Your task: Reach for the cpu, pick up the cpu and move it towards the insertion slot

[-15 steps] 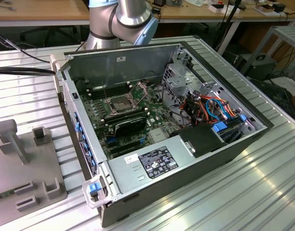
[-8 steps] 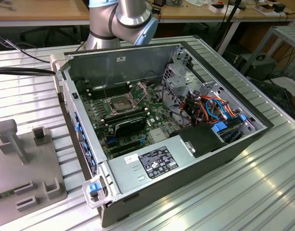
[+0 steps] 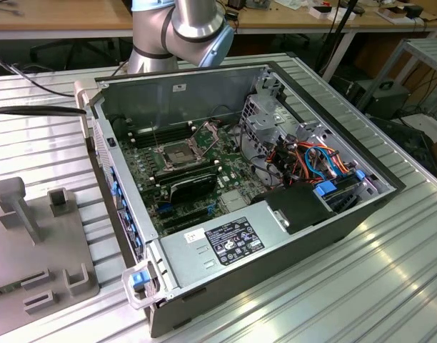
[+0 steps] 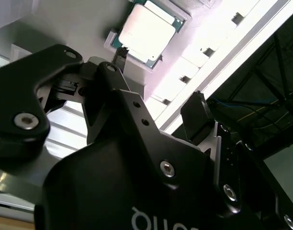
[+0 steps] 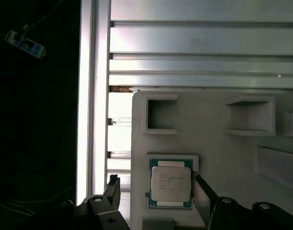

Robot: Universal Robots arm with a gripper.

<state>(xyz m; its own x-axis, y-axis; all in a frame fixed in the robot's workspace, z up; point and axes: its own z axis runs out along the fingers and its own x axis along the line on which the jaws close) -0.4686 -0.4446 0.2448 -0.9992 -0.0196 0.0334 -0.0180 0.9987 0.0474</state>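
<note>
Gripper, first wrist view: fingers apart. I see the gripper straddling the cpu, with one finger to each side. Neither touches it, as far as I can judge.
Cpu, first wrist view: lies flat, metal lid up, seated in a square recess of a grey tray. The recess is close to the tray's edge, and the tray rests on a ribbed metal table.
Gripper, second wrist view: gripper spread wide, nothing between the fingers.
Cpu, second wrist view: cpu sits in its recess just beyond the fingertips, apart from them.
Arm, exterior view: I see the arm rising behind the open computer case.
Insertion slot, exterior view: insertion slot sits on the green board inside the case. Its dark centre looks bare.
Reach: I judge it nearly complete, with the gripper lined up around the cpu.
Pick-up: not done. The cpu rests in the tray, ungripped.
Move to slot: not started.
</note>
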